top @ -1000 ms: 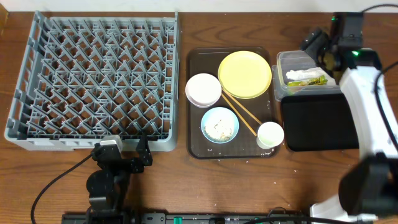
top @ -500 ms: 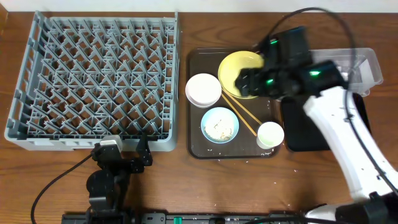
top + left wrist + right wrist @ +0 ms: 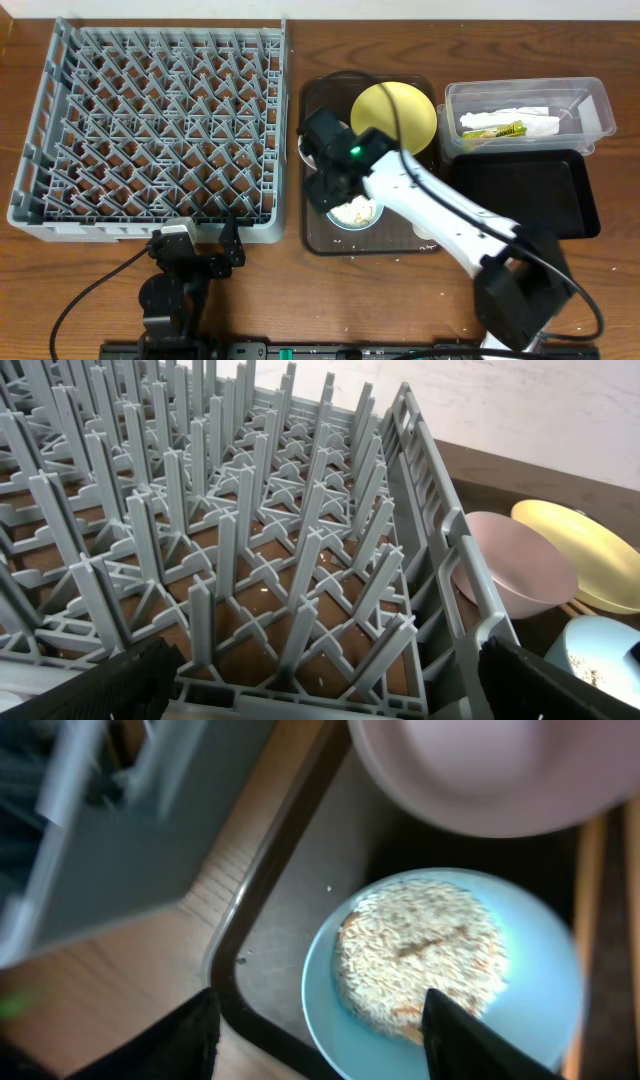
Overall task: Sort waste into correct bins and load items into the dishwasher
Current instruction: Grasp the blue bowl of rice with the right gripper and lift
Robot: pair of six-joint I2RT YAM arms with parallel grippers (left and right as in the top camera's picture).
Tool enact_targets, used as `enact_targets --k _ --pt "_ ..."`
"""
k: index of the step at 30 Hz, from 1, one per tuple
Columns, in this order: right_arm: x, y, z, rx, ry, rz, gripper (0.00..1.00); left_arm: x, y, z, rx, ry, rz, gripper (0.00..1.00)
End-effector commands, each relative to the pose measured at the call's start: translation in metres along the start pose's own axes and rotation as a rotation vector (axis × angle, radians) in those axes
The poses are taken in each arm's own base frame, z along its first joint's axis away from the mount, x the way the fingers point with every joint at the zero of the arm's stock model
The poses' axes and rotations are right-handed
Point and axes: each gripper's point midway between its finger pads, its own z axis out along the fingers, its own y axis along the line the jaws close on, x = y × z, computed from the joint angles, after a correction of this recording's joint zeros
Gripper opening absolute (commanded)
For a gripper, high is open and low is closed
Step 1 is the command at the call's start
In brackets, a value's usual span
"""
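My right gripper (image 3: pixel 335 190) is open and hovers low over the light blue bowl (image 3: pixel 355 212) of white rice scraps (image 3: pixel 420 955); its fingers (image 3: pixel 320 1040) straddle the bowl's near-left rim. The white bowl (image 3: pixel 480 770) sits just beyond. The yellow plate (image 3: pixel 395 112) lies at the back of the brown serving tray (image 3: pixel 315 235). The chopsticks and white cup are mostly hidden under my right arm. The green-and-yellow wrapper (image 3: pixel 493 130) and white napkin (image 3: pixel 515 113) lie in the clear tub (image 3: pixel 590 100). The black tray (image 3: pixel 520 195) is bare. My left gripper (image 3: pixel 330 690) is open at the grey dish rack's (image 3: pixel 150 120) front edge.
The left wrist view shows the rack's pegs (image 3: pixel 250 540), with the white bowl (image 3: pixel 520 565), yellow plate (image 3: pixel 585 550) and blue bowl (image 3: pixel 600 650) to the right. Bare wooden table runs along the front edge (image 3: pixel 400 300).
My right arm swung left from the clear tub, across the yellow plate, to above the light blue bowl. The wrapper and napkin stay in the tub. The left arm has not moved.
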Motion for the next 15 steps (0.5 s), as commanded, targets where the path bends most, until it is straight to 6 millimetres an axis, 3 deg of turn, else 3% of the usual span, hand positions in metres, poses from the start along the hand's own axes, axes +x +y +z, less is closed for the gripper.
enact_targets --k 1,7,12,15 --pt "0.002 -0.004 0.012 0.091 0.005 -0.046 0.55 0.011 0.002 0.002 0.0 0.035 -0.012 0.98" --pt "0.015 -0.001 0.041 0.147 0.072 -0.083 0.49 0.011 0.002 0.002 0.0 0.035 -0.012 0.98" --pt "0.026 -0.002 0.063 0.162 0.131 -0.092 0.34 0.011 0.002 0.002 0.0 0.035 -0.011 0.98" --pt "0.027 -0.003 0.065 0.168 0.137 -0.092 0.23 0.011 0.002 0.002 0.0 0.035 -0.011 0.98"
